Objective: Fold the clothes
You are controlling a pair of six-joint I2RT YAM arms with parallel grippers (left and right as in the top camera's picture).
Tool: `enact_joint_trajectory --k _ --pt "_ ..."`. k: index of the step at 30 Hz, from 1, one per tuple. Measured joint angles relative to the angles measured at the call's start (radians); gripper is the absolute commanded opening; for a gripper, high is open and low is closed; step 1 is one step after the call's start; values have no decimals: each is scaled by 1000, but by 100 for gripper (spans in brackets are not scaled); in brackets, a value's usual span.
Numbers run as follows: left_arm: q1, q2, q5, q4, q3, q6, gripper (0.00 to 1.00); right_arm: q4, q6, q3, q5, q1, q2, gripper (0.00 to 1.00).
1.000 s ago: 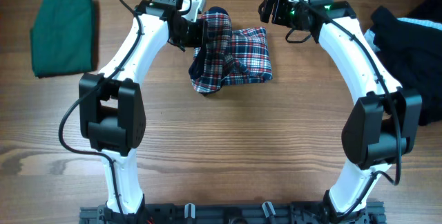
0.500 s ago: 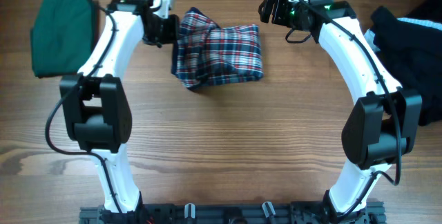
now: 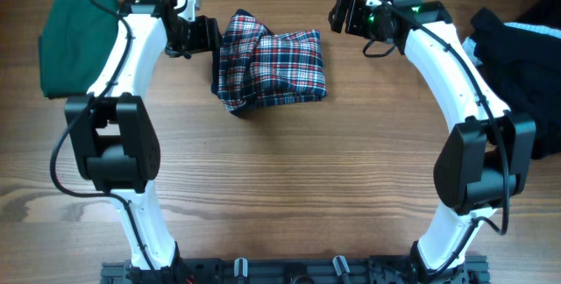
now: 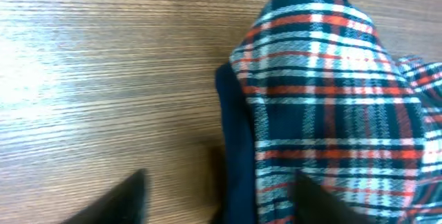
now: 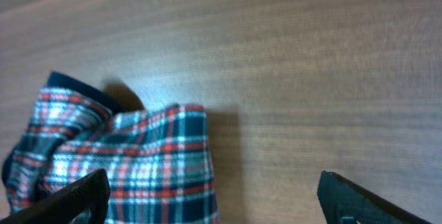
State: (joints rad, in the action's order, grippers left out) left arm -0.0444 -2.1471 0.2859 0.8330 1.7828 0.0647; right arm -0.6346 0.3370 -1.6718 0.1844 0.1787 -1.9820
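Wooden tabletop (image 3: 289, 179) fills the overhead view. My left gripper (image 3: 209, 37) sits toward the upper left, just beside the left edge of the plaid dress (image 3: 272, 67). Over the last second I have dragged that bundle from the top middle of the frame toward the upper left, closer to the folded green garment (image 3: 77, 43). I was pinching its edge then; now I have let go. My right gripper (image 3: 338, 12) hangs up and right of the dress, clear of it, where it was before. The black clothes (image 3: 517, 47) lie heaped at the right edge.

From my left wrist, my two fingers stand well spread at the bottom of the frame. The dress's navy edge lies loose between them on the wood, its plaid rising to the upper right.

From my right wrist, the fingers are spread wide at both lower corners. Only a corner of the dress shows at lower left, with nothing held.

I judge the dress is now set down. It looks rumpled rather than flat, so it may need tidying before I reach for the black heap.
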Motion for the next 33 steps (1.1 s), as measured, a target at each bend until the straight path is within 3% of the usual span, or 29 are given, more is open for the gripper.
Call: enact_joint_trajectory --k 2,3,6,20,24,33 --pt "-10 0 11 -8 0 0 25 -31 0 0 6 2 0 49" --pt "-17 0 15 -20 0 -3 23 -55 3 0 11 5 0 29" --pt "-38 0 23 -69 0 -3 22 -86 3 1 18 23 0 7" --pt "-104 0 34 -347 0 -3 18 5 14 124 37 187 0 4" --pt "-123 0 34 -360 0 0 4 31 33 133 49 206 0 4" --pt "-140 -35 46 -330 0 0 4 69 45 133 76 207 -36 4"
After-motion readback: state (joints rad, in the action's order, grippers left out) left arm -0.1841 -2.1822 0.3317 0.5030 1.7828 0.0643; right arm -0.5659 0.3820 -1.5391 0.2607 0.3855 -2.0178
